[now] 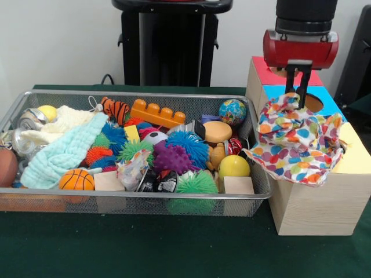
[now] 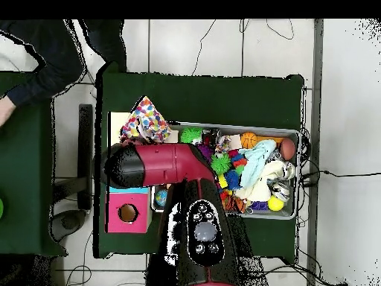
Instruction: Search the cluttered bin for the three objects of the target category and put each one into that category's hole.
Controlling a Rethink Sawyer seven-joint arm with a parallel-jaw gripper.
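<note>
A white cloth with coloured dots (image 1: 298, 142) is draped over the yellow-topped box (image 1: 356, 153) and covers its hole. My gripper (image 1: 298, 99) hangs straight down over the cloth's raised top fold and looks shut on it. In the overhead view the cloth (image 2: 145, 119) lies past the end of my arm (image 2: 149, 165), which hides the gripper. The wire mesh bin (image 1: 145, 200) stands to the left, full of toys. A crumpled pale printed piece (image 1: 132, 168) near its front may be another such cloth; I cannot tell.
The blue-topped box (image 1: 330, 104) and the red-topped box (image 1: 261, 72) stand behind the yellow one. The bin holds a mint towel (image 1: 64, 153), a cream knitted cloth (image 1: 66, 119), spiky balls, an orange block (image 1: 156, 113) and a basketball (image 1: 76, 179). A person's sleeve (image 2: 45, 52) shows at the overhead view's upper left.
</note>
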